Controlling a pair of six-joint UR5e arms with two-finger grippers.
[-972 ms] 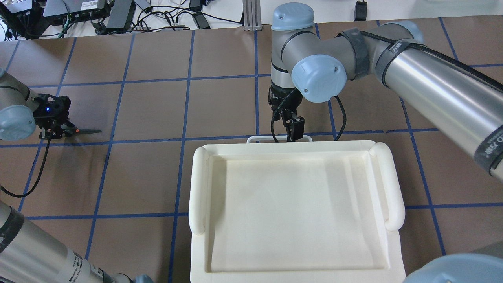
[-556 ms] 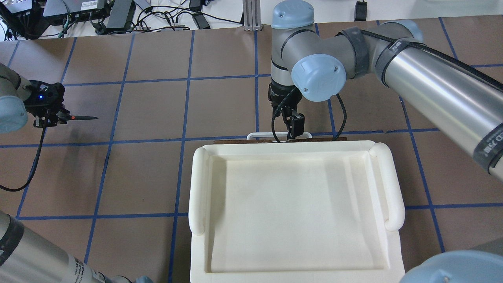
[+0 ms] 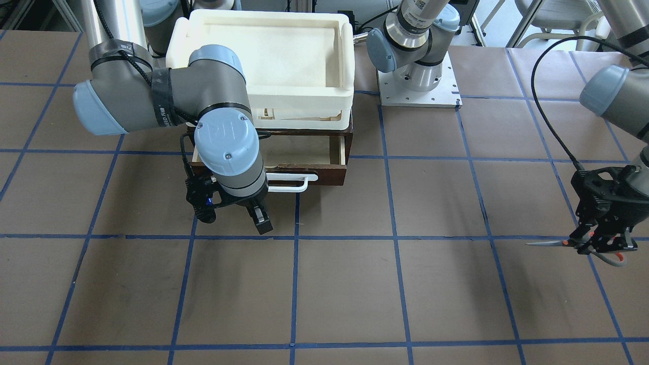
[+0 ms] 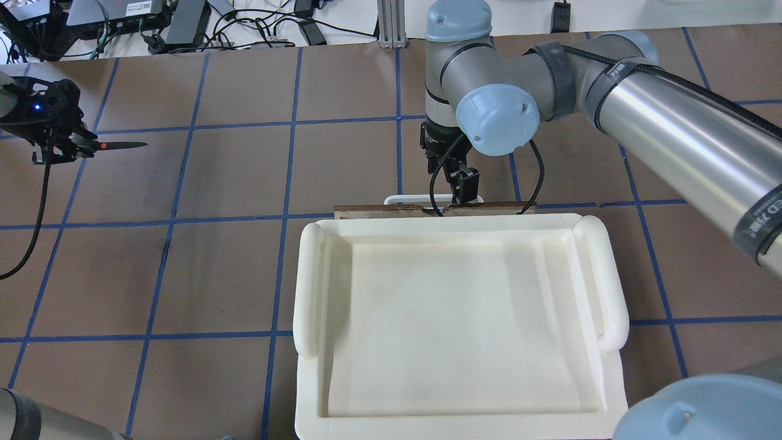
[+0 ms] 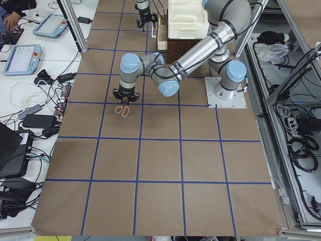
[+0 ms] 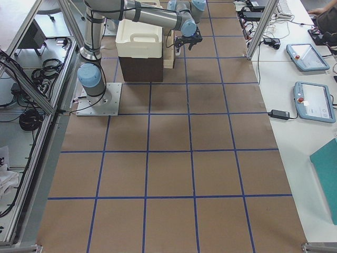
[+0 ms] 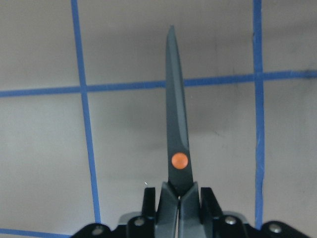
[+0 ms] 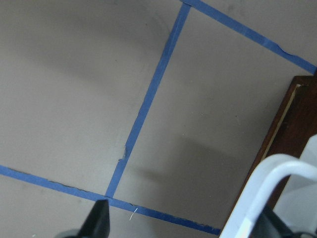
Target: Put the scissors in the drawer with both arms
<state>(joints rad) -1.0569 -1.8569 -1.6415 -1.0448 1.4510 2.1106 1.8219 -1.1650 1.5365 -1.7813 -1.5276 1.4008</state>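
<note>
The scissors [image 4: 119, 146] are held by the handles in my shut left gripper [image 4: 72, 146], off the table at its far left, blades pointing right. In the left wrist view the dark blades [image 7: 177, 114] and orange pivot stick out from the gripper [image 7: 179, 198]. In the front view they [image 3: 550, 243] stick out to the left of the gripper [image 3: 601, 242]. The drawer [image 3: 327, 176] is partly pulled out under the white bin. My right gripper [image 4: 459, 188] is open at the white bar handle [image 8: 265, 191], which lies between its fingers, against one of them.
The white tray-like bin [image 4: 308, 281] sits on top of the drawer's cabinet and hides most of the drawer from above. The left arm's base plate [image 3: 418, 83] stands beside it. Brown paper with a blue tape grid covers the table.
My left gripper has lifted the scissors and carried them farther from the robot. My right gripper has moved away from the bin and the drawer's dark front has come out with it.
</note>
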